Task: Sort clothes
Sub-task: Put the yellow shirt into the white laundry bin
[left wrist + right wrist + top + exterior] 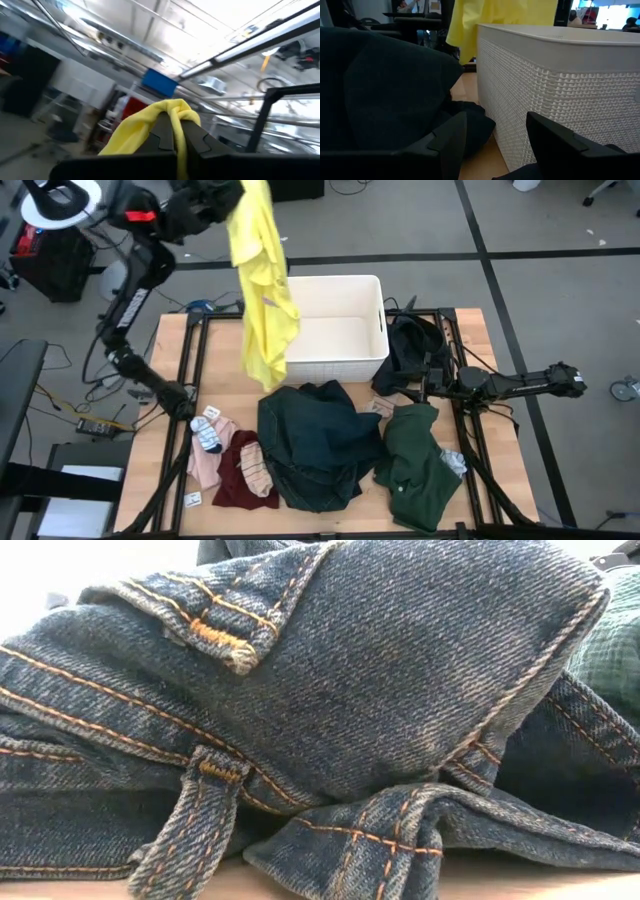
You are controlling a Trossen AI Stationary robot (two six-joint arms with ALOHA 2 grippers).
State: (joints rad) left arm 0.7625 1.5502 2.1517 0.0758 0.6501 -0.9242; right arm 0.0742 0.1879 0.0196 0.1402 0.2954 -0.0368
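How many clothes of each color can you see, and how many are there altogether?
Yellow garment, held up by the left gripper: 1
Dark blue jeans: 1
Green garment: 1
Black garment: 1
Maroon garment: 1
Pink garment: 1
Striped socks: 2
Light blue-white piece: 1
Total: at least 9

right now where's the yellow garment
In the high view, the yellow fabric garment hangs from the shut left tool, draping past the left rim of the white rectangular plastic bin.

Jeans (315, 442) on table (170, 370), before bin (335, 330)
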